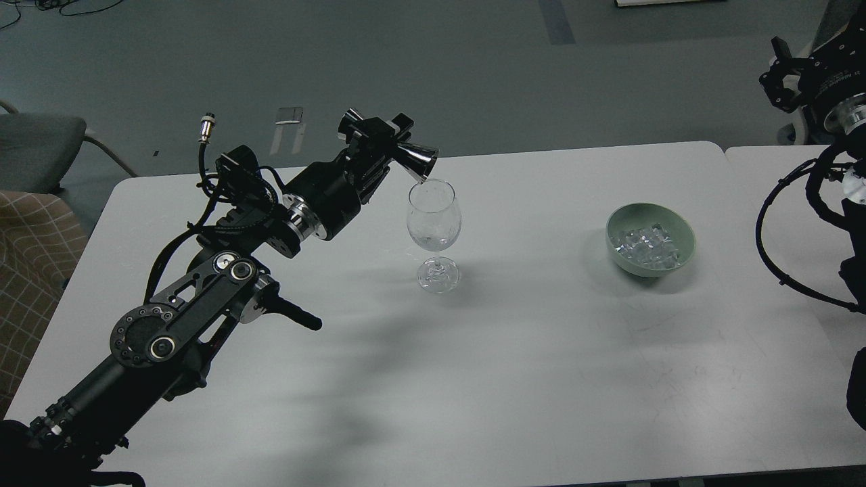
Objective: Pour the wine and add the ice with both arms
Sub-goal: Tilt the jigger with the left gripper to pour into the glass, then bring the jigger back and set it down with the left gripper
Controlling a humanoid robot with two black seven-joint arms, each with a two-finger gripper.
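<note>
Nearest the camera, left arm [196,297] enters from lower left and climbs toward table centre. Left gripper [382,138] is clamped on a dark double-cone jigger [399,150].

Jigger: long axis near horizontal, tipped, one shiny mouth turned down and to the right. Its lower lip sits directly over the near-left rim of the wine glass [434,226], just above it. A thin pale streak seems to fall from lip into bowl; likely the wine, though too fine to be sure. Little or no liquid level can be made out in the glass.

Glass stands upright on the white table [514,379], roughly mid-table, just right of the gripper.

Ice [646,243]: clear cubes heaped in a green bowl [683,233], well right of the glass, on the same table, not touching it.

Right gripper [785,78] is raised at the far right edge, above and beyond the bowl, small and dark. Its fingers are apart.

Judgement: pouring step in hand; ice step not yet begun. The bowl lies nearer the right arm, so the ice move would suit it, carrying leftward to the glass.
</note>
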